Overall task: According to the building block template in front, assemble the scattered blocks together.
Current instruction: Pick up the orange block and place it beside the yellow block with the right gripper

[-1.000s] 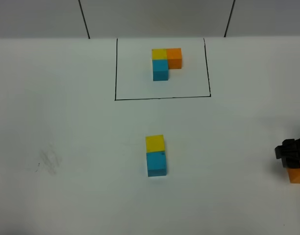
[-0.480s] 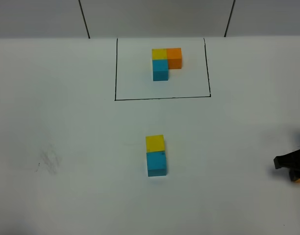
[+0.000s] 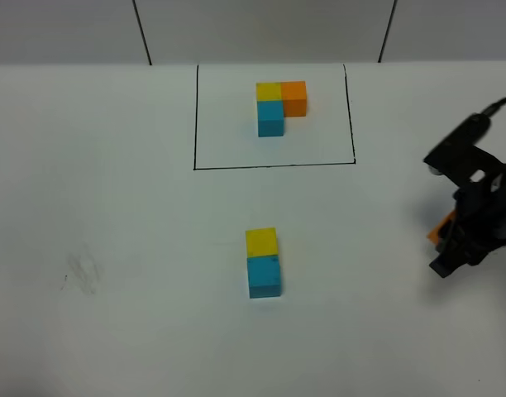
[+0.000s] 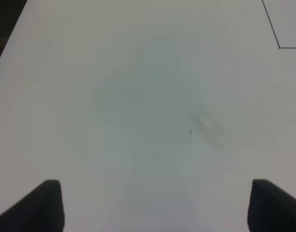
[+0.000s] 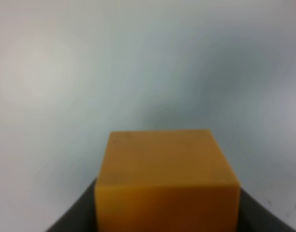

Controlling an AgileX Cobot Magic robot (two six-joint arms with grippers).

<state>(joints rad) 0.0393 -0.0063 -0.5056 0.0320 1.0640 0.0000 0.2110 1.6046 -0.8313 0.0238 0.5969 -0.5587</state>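
The template is an L of small yellow, orange and blue cubes inside a black drawn rectangle at the back of the table. A loose yellow cube touches a loose blue cube just in front of it, mid-table. My right gripper is shut on the loose orange cube and holds it above the table at the right; the cube fills the right wrist view. My left gripper is open over bare table and is out of the exterior view.
The white table has a faint grey smudge at the left, also in the left wrist view. A corner of the black frame line shows in the left wrist view.
My right arm has lifted the orange cube off the table at the right edge and carried it up and leftward. The yellow and blue cubes have not moved.
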